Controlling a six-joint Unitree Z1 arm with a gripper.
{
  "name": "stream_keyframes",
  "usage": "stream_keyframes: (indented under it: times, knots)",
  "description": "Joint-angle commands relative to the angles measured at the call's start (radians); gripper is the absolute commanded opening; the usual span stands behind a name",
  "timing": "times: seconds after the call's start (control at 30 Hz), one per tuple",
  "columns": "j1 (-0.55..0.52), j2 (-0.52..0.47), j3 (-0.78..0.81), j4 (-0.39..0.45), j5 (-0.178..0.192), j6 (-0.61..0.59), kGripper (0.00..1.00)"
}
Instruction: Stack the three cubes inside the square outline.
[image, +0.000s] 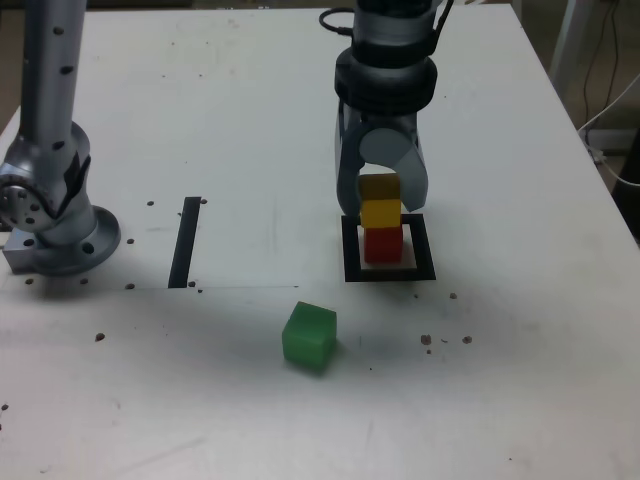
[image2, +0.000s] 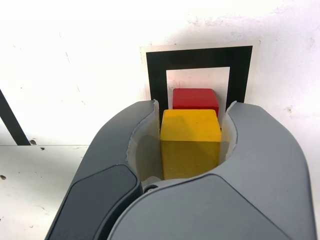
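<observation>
Inside the square outline (image: 390, 273) (image2: 200, 56) stands the red cube (image: 382, 246) (image2: 195, 98). The yellow cube (image: 381, 212) (image2: 190, 135) is held just above it, roughly squared up with it. My gripper (image: 384, 203) (image2: 193, 111) comes down from above and is shut on the yellow cube, one jaw against each side. The green cube (image: 309, 336) lies alone on the white table, nearer the camera and toward the exterior view's left of the outline. It does not show in the wrist view.
A straight black strip (image: 185, 242) (image2: 11, 120) lies on the table toward the exterior view's left of the outline. The arm's grey base (image: 55, 215) stands at the far left. Cables hang past the table's right edge (image: 610, 170).
</observation>
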Motion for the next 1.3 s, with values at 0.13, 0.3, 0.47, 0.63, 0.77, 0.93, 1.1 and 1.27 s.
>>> stream_keyframes:
  times: [0.13, 0.3, 0.47, 0.63, 0.77, 0.93, 1.1, 1.27]
  knots:
    - [0.003, 0.011, 0.002, -0.006, 0.002, 0.001, 0.19]
    - [0.004, 0.012, 0.003, -0.009, 0.002, 0.001, 0.22]
    - [0.004, 0.013, 0.009, -0.015, -0.002, 0.001, 0.24]
    - [0.004, 0.017, 0.021, -0.028, -0.008, 0.000, 0.28]
    - [0.004, 0.019, 0.028, -0.037, -0.012, 0.000, 0.32]
    - [0.004, 0.019, 0.029, -0.042, -0.014, 0.000, 0.39]
    - [0.004, 0.019, 0.030, -0.046, -0.013, 0.000, 0.53]
    - [0.004, 0.017, 0.035, -0.044, -0.011, -0.003, 0.88]
